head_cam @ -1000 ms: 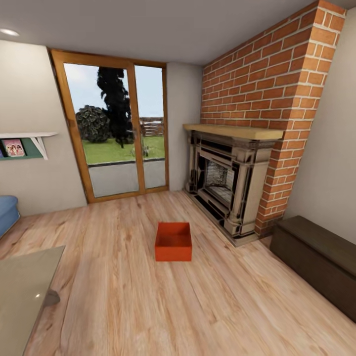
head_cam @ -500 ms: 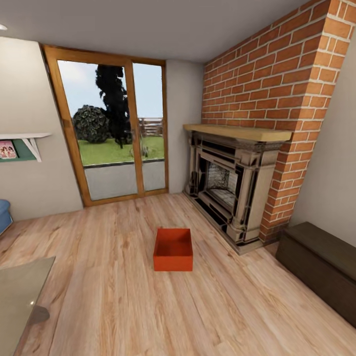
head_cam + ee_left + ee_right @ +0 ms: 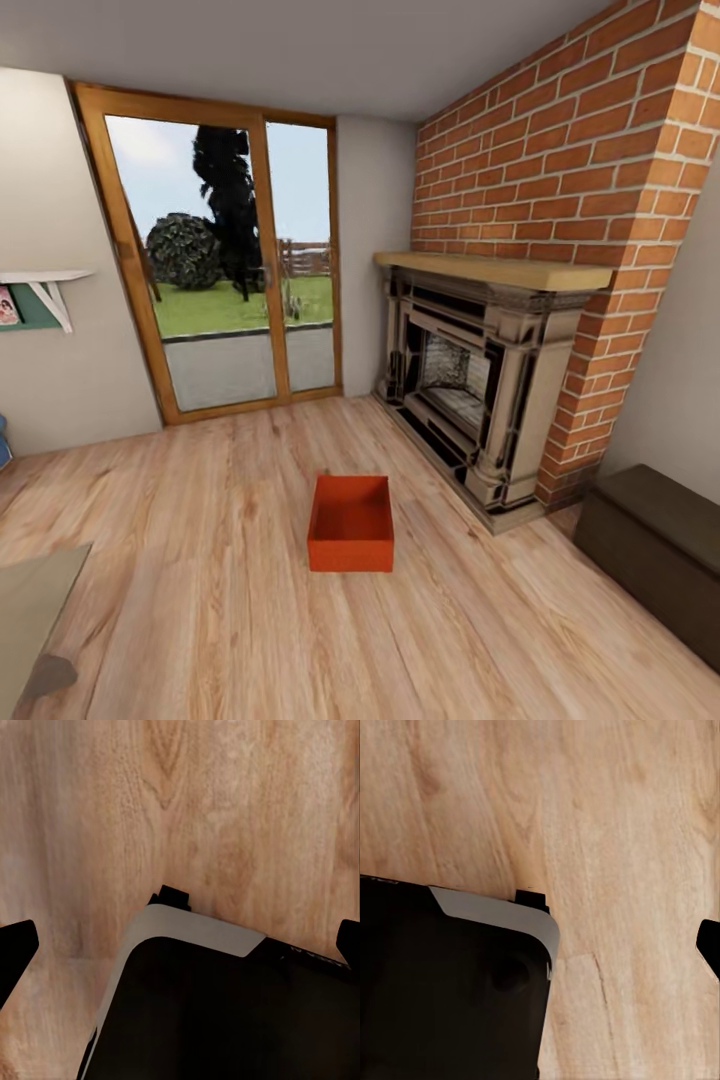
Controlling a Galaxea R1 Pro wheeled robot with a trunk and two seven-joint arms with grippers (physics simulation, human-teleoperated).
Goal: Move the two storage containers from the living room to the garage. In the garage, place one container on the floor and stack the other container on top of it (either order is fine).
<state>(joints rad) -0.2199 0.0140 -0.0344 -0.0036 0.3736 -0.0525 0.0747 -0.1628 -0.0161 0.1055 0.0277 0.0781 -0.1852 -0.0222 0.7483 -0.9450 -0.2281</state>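
Observation:
One orange-red storage container [image 3: 351,522] sits open-topped on the living room's light wood plank floor [image 3: 230,600], in the middle of the head view, a little left of the fireplace. No gripper is near it. In the left wrist view my left gripper [image 3: 180,945] is open, its black fingertips [image 3: 16,945] far apart over the planks and my dark base [image 3: 225,1020]. The right wrist view has one black fingertip [image 3: 709,945] of my right gripper at the frame edge, spread wide, with nothing held.
A stone fireplace [image 3: 470,400] under a red brick column [image 3: 570,170] stands at the right. A dark low bench [image 3: 660,550] lies along the right wall. A glass table corner [image 3: 35,610] is at the lower left. A wood-framed glass door [image 3: 220,270] is ahead.
The head view has shifted: the table, shelf and sofa slid out to the left, and the container now shows slightly lower and larger. The container itself lies where it was.

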